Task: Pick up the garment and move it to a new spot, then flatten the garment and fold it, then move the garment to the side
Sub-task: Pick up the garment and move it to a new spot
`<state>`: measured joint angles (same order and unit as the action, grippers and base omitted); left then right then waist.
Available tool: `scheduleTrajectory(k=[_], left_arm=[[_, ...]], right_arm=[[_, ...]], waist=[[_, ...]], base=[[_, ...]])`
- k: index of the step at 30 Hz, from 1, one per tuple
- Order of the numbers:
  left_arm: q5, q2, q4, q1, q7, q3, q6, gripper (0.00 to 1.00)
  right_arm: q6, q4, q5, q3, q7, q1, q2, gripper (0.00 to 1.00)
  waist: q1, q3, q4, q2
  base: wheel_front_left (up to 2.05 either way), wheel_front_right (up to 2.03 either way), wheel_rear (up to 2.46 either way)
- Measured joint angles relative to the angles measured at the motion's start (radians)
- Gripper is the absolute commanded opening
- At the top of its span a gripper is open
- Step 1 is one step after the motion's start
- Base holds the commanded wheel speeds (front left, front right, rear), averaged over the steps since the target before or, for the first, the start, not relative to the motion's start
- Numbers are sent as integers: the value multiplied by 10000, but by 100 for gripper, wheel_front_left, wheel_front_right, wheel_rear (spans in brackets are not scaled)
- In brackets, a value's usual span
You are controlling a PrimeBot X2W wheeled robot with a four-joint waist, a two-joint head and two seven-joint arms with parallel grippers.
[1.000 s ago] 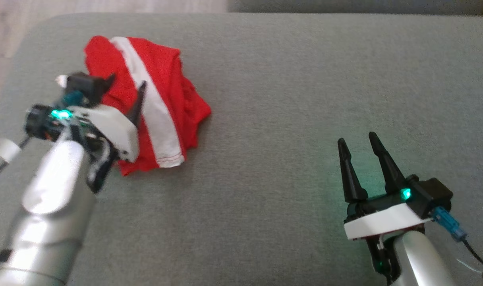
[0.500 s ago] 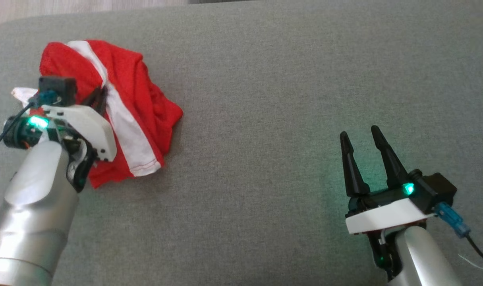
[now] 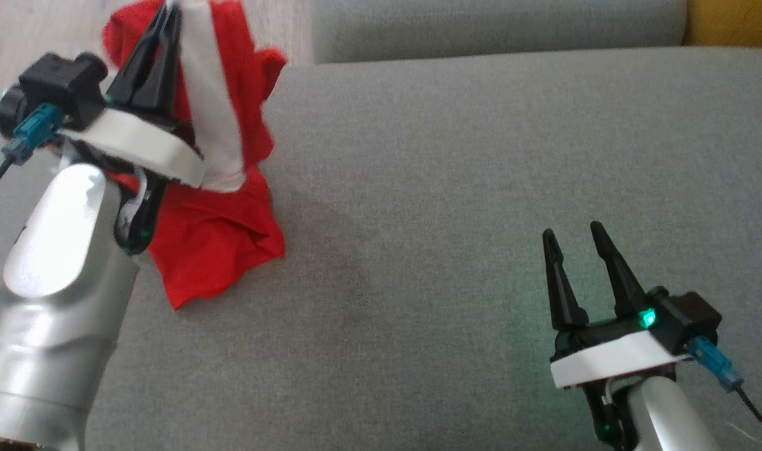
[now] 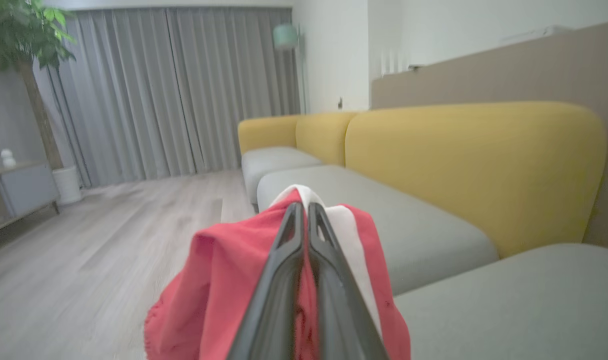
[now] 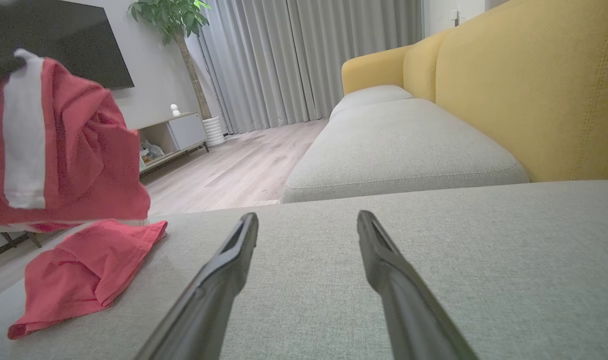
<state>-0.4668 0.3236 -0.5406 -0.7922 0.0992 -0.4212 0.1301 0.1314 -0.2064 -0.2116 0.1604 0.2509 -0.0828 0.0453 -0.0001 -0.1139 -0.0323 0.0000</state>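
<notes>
1. While the left gripper [image 3: 171,12] squeezes its two dark fingers tight on a bunch of cloth, the red garment [image 3: 224,232] hangs from it up at ten o'clock in the head view, beside the far left corner of the grey sofa cushion [image 3: 450,188].
2. It's not fully airborne, though. The right wrist view shows the lower fold lying on the cushion by its edge, with the upper part and its white stripe [image 3: 212,94] dangling above.
3. The left wrist view confirms the hold: fingers pressed together, red cloth spilling down both sides, and the stripe running down at five o'clock from the tips.
4. Over at five o'clock in the head view, the right gripper [image 3: 573,233] sits low above the cushion with its fingers parted a moderate way. It's holding nothing.
5. Here's the relation that counts: the garment lies at ten o'clock from the right gripper, well apart, with bare cushion between them. Its long axis runs twelve to six, from the pinch down to the trailing fold. The left arm is the nearer one, since it has the cloth.
6. This looks like the carry to a new spot. The open cushion toward three o'clock seems the natural landing place, but that trailing fold may drag.
7. As for writing, no brand, label or lettering is legible. The stripe is the only marking.
</notes>
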Motion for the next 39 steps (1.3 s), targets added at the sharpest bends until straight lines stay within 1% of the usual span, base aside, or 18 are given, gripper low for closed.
scheduleTrajectory(k=[4, 8, 15, 20, 24, 28, 34, 39], left_arm=[[-81, -54, 1427, 102, -35, -17, -142, 0], [-90, -56, 2648, 531, -393, -105, -376, 0], [-194, -23, 3891, 1106, -859, -301, -612, 0], [-339, -10, 4345, 1235, -1091, -395, -685, 0], [-337, -31, 4656, 1249, -1262, -711, -683, 0], [-337, -232, 4857, 1248, -1404, -1076, -673, 0], [-244, -660, 4834, 1226, -1553, -1647, -654, 0], [-201, -957, 4318, 1034, -1553, -1975, -577, 0]], right_arm=[[0, -54, -82, 23, 0, 192, 0, 100], [0, -52, -88, 86, 0, 267, -2, 100], [0, -44, -173, 125, 0, 344, -2, 100], [0, -40, -174, 127, 0, 344, -2, 100], [0, -4, -267, 100, 0, 339, -2, 100], [0, 77, -268, 54, 0, 306, -2, 100], [0, 410, -571, 125, 0, -11, 0, 100], [0, 767, -894, 305, 0, -248, -2, 100]], waist=[[-1, 370, -47, 0], [-1, 567, 27, 0], [0, 665, 306, 0], [0, 647, 488, 0], [1, 557, 698, 0], [1, 403, 1026, 0], [2, 87, 1847, 0], [2, -246, 2759, 0]], base=[[0, 0, 0], [0, 0, 0], [0, 0, 0], [0, 0, 0], [0, 0, 0], [0, 0, 0], [0, 0, 0], [0, 0, 0]])
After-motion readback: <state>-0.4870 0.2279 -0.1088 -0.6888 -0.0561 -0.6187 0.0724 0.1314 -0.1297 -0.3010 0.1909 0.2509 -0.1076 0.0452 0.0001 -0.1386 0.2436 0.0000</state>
